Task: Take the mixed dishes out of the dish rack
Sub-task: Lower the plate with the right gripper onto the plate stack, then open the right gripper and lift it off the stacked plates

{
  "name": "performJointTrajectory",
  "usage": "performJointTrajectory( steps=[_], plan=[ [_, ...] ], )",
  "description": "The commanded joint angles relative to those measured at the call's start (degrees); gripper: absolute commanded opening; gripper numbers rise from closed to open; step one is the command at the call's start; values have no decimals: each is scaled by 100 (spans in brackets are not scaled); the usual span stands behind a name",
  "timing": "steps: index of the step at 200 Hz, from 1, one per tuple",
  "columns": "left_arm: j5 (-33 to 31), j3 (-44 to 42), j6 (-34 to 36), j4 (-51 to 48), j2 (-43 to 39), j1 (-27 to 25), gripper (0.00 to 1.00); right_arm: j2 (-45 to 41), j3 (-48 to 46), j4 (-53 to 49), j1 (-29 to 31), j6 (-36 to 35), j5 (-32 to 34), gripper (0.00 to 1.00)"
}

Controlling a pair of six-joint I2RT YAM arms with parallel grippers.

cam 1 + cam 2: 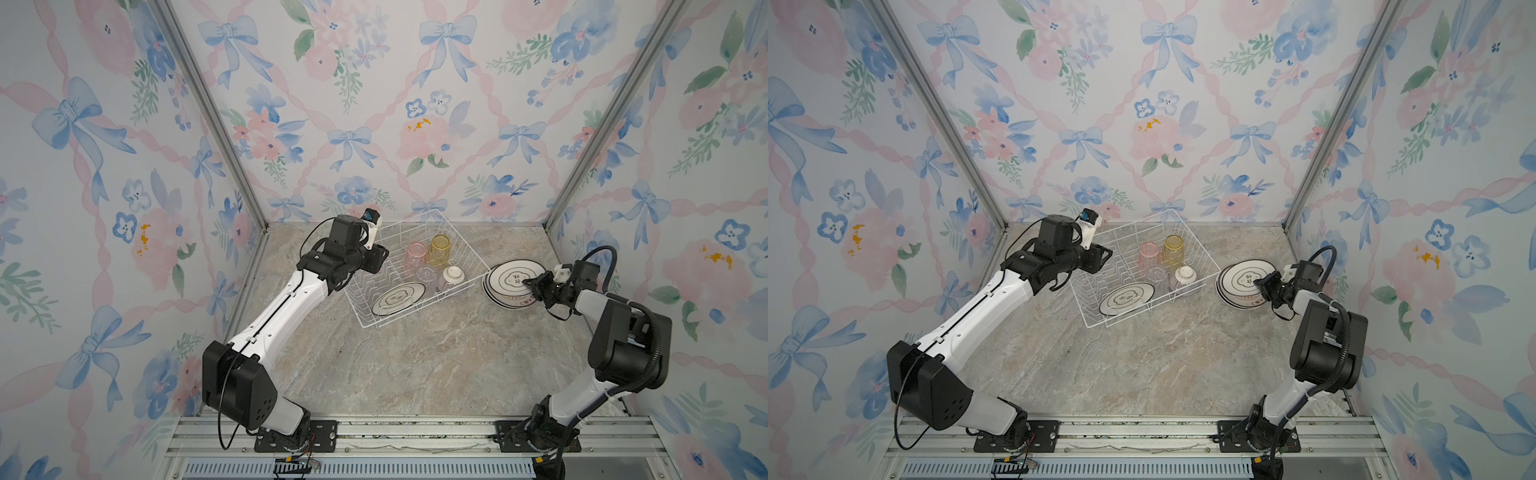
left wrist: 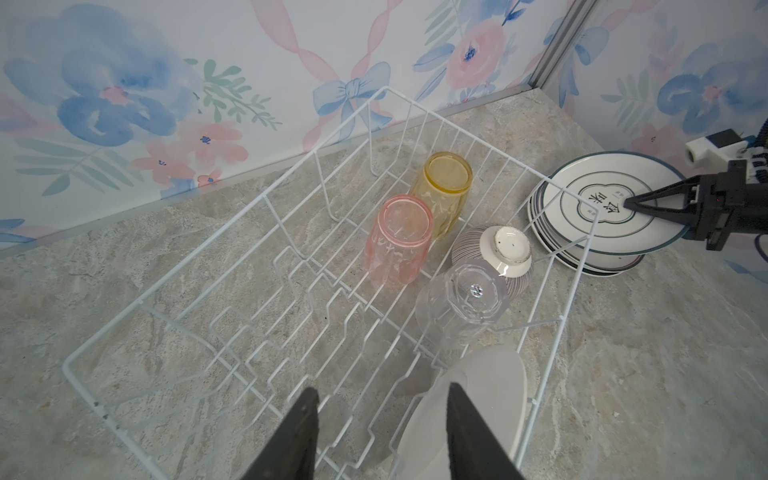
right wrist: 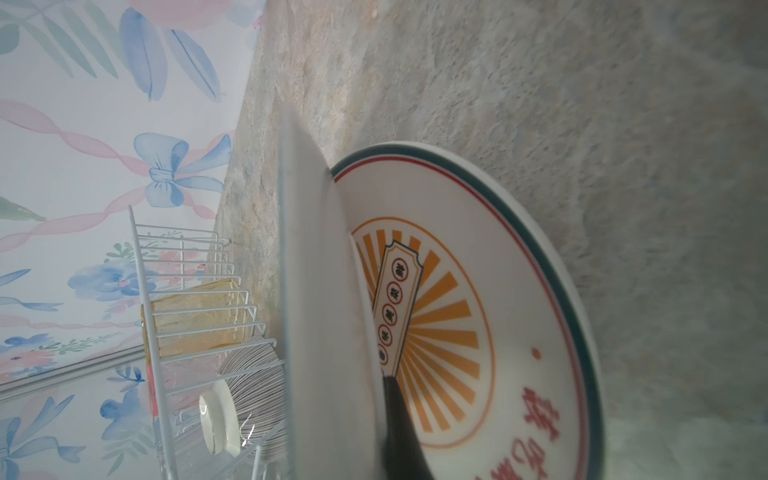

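The white wire dish rack (image 2: 266,195) holds upside-down pink (image 1: 415,254), yellow (image 1: 439,249) and clear (image 1: 426,275) tumblers, a purple-striped bowl (image 1: 453,277) and one leaning plate (image 1: 398,298). My left gripper (image 2: 382,419) hangs open above the rack's dividers, next to that plate (image 2: 478,395), with nothing between its fingers. Right of the rack, my right gripper (image 1: 530,284) is shut on a white dark-rimmed plate (image 1: 513,275), held tilted over a stack of plates (image 1: 507,302). The stack's top plate has an orange sunburst (image 3: 478,332).
The rack sits askew near the back wall on the marble tabletop (image 1: 415,374). The plate stack lies close to the rack's right rim and not far from the right wall.
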Motion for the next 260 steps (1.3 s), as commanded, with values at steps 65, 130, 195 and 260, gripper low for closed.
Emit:
performJointTrajectory(
  steps=[65, 130, 195, 260],
  plan=[
    [-22, -188, 145, -99, -288, 3, 46, -24, 291, -991, 66, -786, 148, 42],
    [-39, -284, 215, -100, -274, 6, 46, -418, 983, -2931, 289, -2092, 1346, 66],
    [-39, -339, 268, -100, -248, 21, 46, 70, 1535, -3833, 694, -2736, 2654, 74],
    [-41, -404, 295, -125, -306, 56, 46, 459, 1713, -3892, 815, -2781, 2878, 82]
  ],
)
